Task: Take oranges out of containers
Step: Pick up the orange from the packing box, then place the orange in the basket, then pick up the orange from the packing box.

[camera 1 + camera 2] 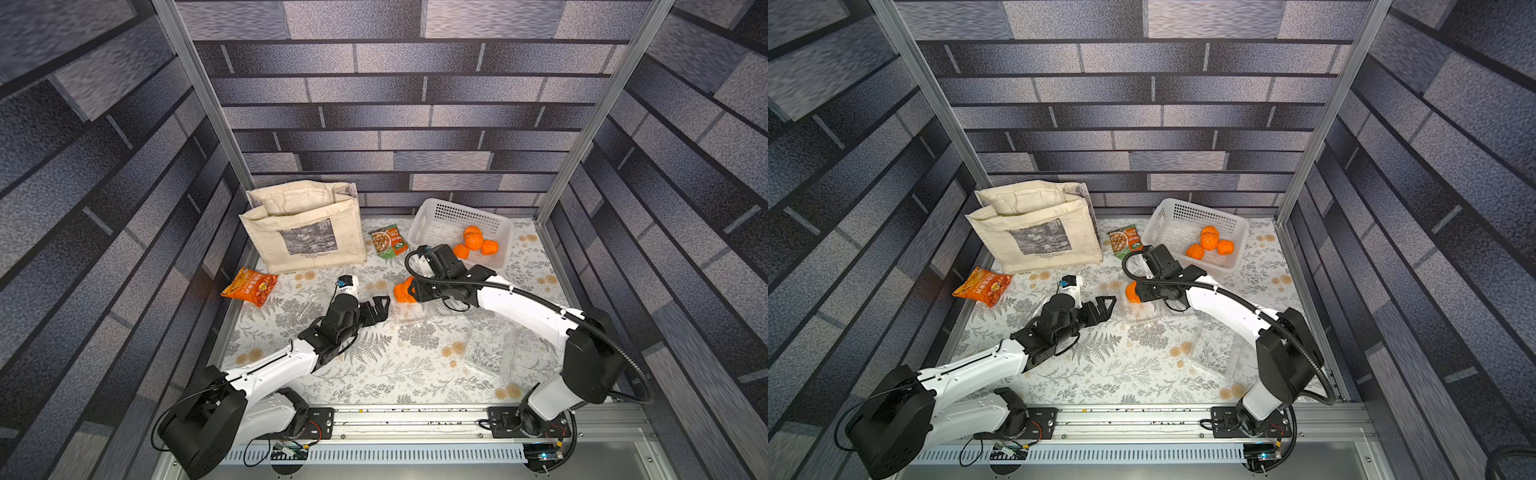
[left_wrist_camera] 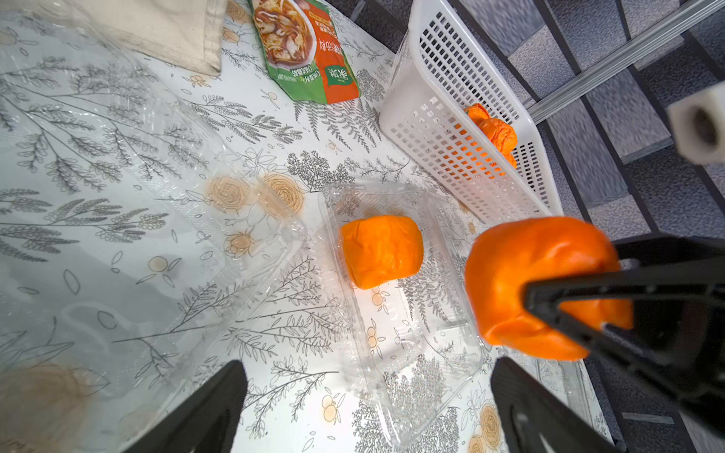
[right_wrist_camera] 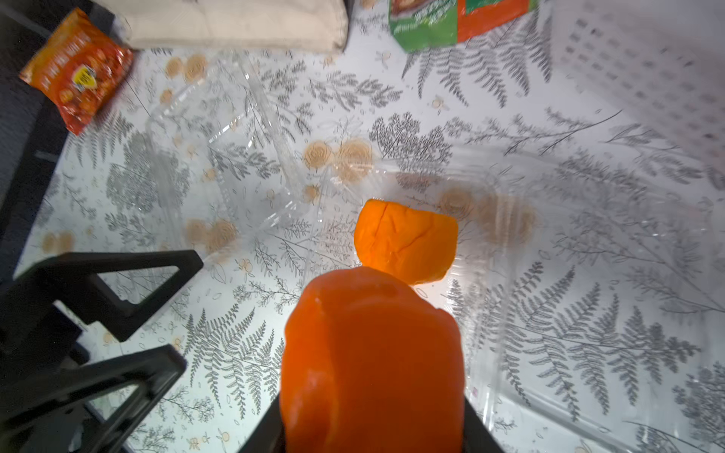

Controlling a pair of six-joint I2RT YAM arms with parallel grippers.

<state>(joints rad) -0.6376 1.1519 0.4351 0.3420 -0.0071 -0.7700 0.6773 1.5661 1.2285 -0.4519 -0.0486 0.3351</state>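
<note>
- we see the right tool point(image 1: 412, 291) clamped on the held orange point(image 2: 541, 282), lifted off the worktop point(image 1: 374, 374) above the far edge of the middle container point(image 2: 392, 353).
- the middle container lies open on the worktop, and a second orange point(image 2: 382, 251) sits inside its tray.
- the left tool point(image 2: 368, 366) stands wide and grips nothing. it is just beside the middle container, fingers pointing toward it.
- four more oranges point(image 1: 473, 242) lie bunched together in the white basket point(image 1: 440, 216) at the back right.
- the near container point(image 1: 490, 345) by the right arm and the left container point(image 1: 303, 305) by the left arm lie open on the worktop.
</note>
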